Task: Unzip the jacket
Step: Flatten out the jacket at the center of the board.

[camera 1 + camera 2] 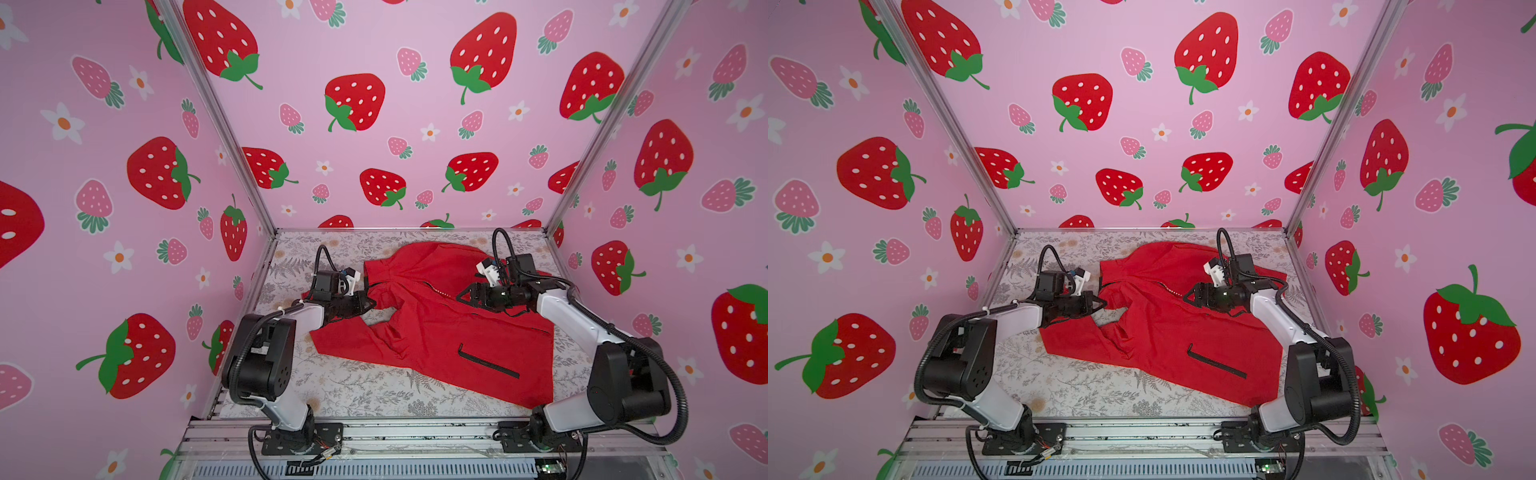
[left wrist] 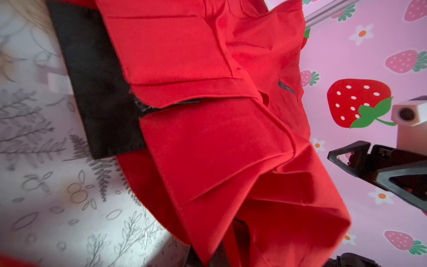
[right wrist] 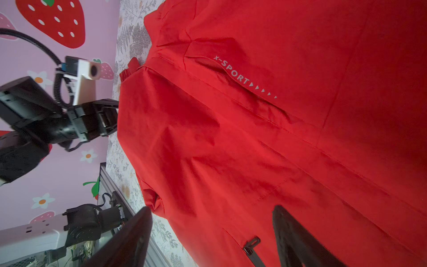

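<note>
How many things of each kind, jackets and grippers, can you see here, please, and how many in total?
jacket: 1
grippers: 2, the left gripper and the right gripper
total: 3

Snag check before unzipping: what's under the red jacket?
The bright red windbreaker jacket lies on the grey leaf-print tabletop, which shows past its edges. Black lining shows at one turned-back edge in the left wrist view. Anything beneath the fabric itself is covered; cannot tell.

One red jacket (image 1: 436, 332), two robot arms (image 1: 266, 361) (image 1: 573, 316), two end effectors (image 1: 368, 305) (image 1: 461, 296), one floral tabletop (image 1: 353, 386), three strawberry-print walls (image 1: 399, 50).
</note>
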Controlling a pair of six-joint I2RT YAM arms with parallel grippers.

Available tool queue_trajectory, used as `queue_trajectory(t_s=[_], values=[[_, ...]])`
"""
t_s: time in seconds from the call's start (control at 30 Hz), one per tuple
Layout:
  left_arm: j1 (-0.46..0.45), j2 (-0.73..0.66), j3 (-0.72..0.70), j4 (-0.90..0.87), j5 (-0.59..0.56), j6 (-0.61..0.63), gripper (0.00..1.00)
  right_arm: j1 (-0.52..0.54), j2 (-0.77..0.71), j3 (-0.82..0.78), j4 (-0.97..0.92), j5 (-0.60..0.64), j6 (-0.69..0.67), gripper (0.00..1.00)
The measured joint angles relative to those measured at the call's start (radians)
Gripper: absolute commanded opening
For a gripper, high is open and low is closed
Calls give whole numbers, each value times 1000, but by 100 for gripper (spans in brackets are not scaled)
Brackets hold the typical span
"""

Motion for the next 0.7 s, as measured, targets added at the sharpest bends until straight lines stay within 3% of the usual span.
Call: queue_trajectory(t_s=[0.27, 0.47, 0.7], values=[[-2, -80, 417, -596, -248, 172, 0, -36, -50, 0, -181, 386, -37, 86], [-2, -64, 398, -826, -371, 246, 0, -110, -18, 0, -213, 527, -66, 86], [-2, -8, 376, -966, -462, 306, 0, -309, 38, 0, -201, 499, -87, 86]])
